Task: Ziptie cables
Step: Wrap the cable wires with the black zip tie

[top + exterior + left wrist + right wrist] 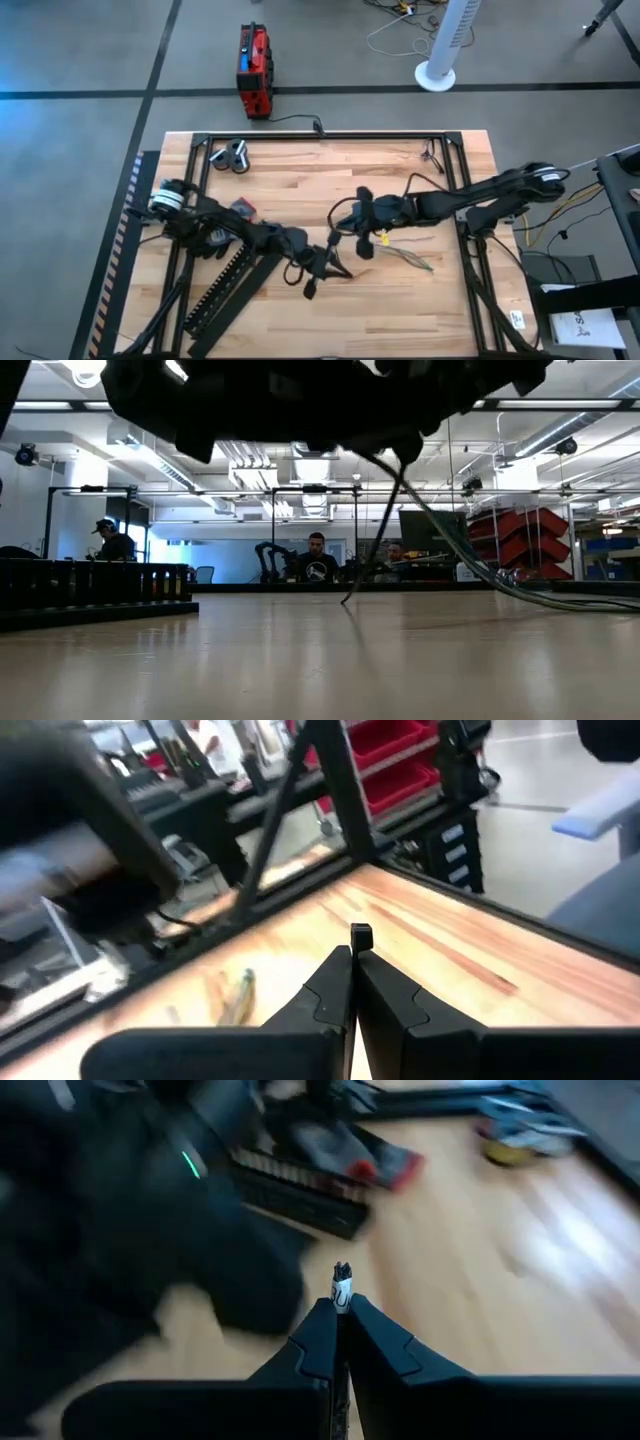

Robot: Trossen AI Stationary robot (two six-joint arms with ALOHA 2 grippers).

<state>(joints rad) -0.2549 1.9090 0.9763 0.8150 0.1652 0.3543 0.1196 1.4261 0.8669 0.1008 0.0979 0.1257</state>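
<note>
Above the wooden table (420,300), both arms mid-table, fingers pressed together.

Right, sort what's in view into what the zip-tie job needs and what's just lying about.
For the job:
cables, one end lifted off the wood
left gripper, jaws closed
right gripper, jaws closed

Lying about:
black toothed duct
red box, on the floor
small grey item
</note>
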